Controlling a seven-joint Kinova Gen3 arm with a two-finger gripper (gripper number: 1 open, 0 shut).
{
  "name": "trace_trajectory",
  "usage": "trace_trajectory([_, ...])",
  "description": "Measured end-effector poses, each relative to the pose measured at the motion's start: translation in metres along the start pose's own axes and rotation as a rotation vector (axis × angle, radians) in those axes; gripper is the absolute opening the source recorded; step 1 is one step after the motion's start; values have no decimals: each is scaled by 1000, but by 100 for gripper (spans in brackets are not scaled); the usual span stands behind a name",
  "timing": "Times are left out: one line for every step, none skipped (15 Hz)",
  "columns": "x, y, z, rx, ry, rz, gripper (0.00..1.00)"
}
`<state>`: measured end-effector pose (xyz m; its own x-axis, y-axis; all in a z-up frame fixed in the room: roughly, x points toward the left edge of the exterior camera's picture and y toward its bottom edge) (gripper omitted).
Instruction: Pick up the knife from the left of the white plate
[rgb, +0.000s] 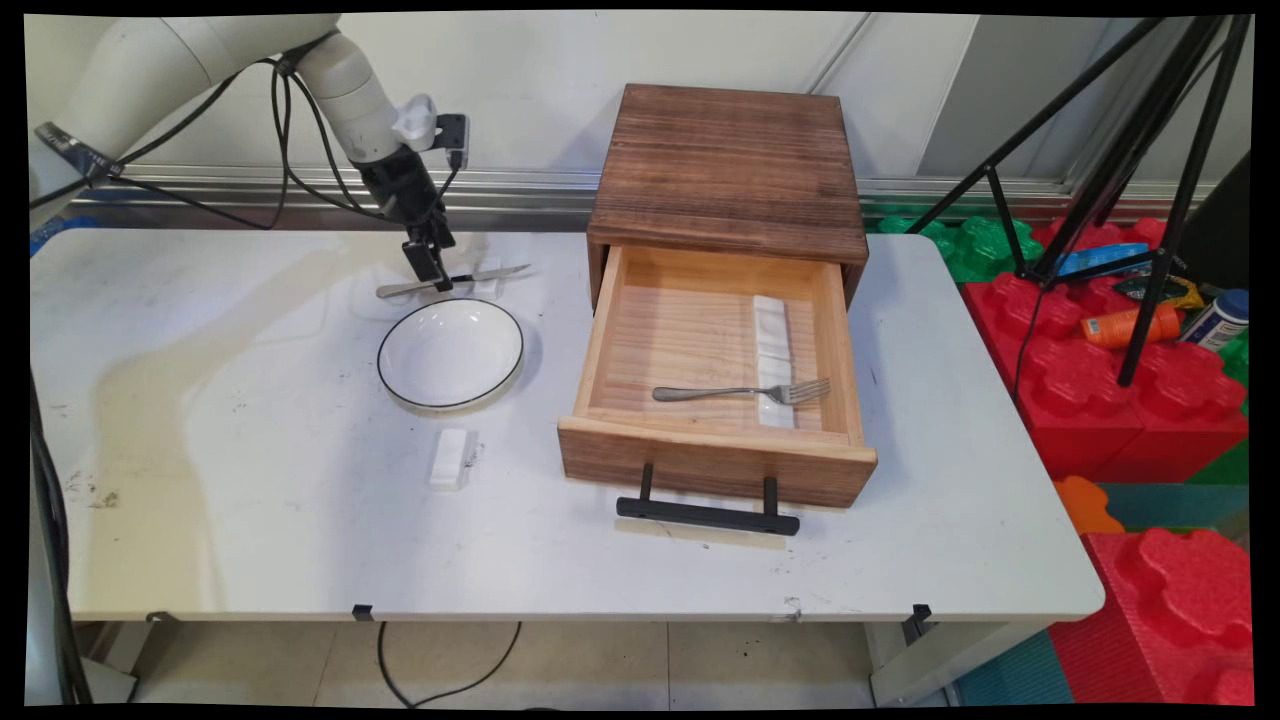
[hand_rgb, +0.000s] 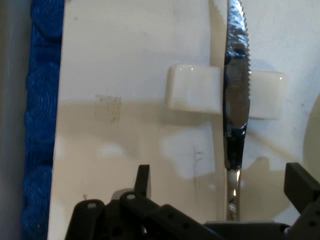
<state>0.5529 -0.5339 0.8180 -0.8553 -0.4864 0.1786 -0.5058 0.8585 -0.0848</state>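
A metal knife with a serrated blade lies across a small white rest on the white table, just behind a white bowl with a dark rim. My gripper is low over the knife's handle end. In the hand view the knife runs up over the white rest, and its handle lies between the two fingers of my gripper, nearer the right one. The gripper is open and holds nothing.
Right of the bowl a wooden box has its drawer pulled out, with a fork lying on a long white rest inside. A second small white rest lies in front of the bowl. A black tripod and red foam blocks stand off the table's right edge.
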Motion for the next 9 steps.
trace_trajectory([0,-1,2,-3,1,0,100])
trace_trajectory([0,-2,4,-6,1,1,100])
trace_trajectory([1,-2,5,-9,2,2,100])
trace_trajectory([2,-3,7,-11,2,3,100])
trace_trajectory([2,-3,8,-13,3,3,100])
trace_trajectory([2,-4,9,-14,4,4,100])
trace_trajectory([3,-4,11,-17,5,5,100])
trace_trajectory([3,-5,12,-20,7,6,0])
trace_trajectory([4,-5,13,-22,8,7,0])
